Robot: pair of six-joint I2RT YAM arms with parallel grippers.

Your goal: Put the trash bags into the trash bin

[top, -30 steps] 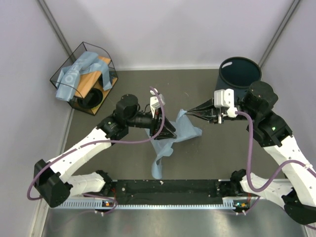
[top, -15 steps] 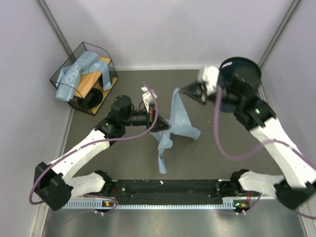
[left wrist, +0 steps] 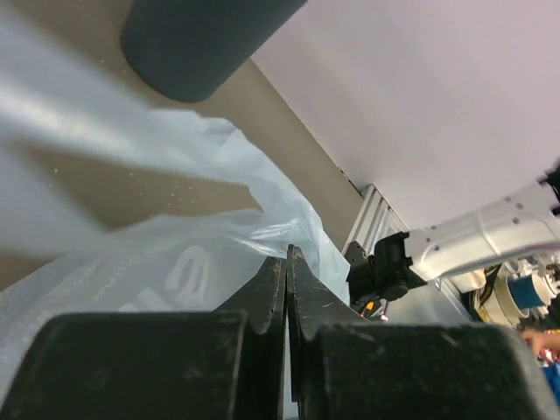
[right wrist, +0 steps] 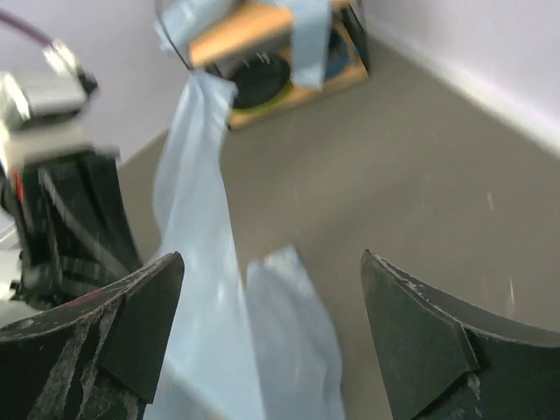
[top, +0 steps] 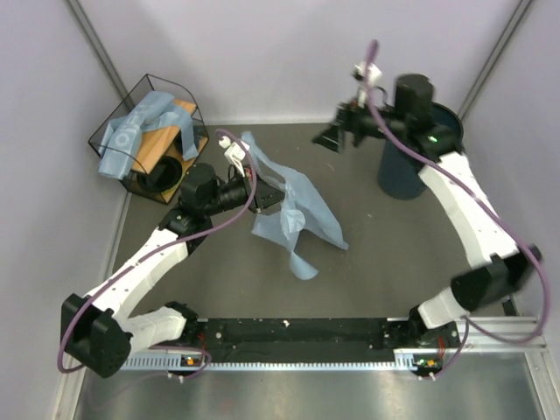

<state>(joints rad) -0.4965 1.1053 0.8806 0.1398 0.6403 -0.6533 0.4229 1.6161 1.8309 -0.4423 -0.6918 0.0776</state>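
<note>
Top external: bag in left gripper

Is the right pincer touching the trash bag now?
Apart. Top view shows the open right pincer well clear of the trash bag, with bare table between them.

Black wire basket, far-left corner

Overhead, wrist close-ups; trash bags shared
</note>
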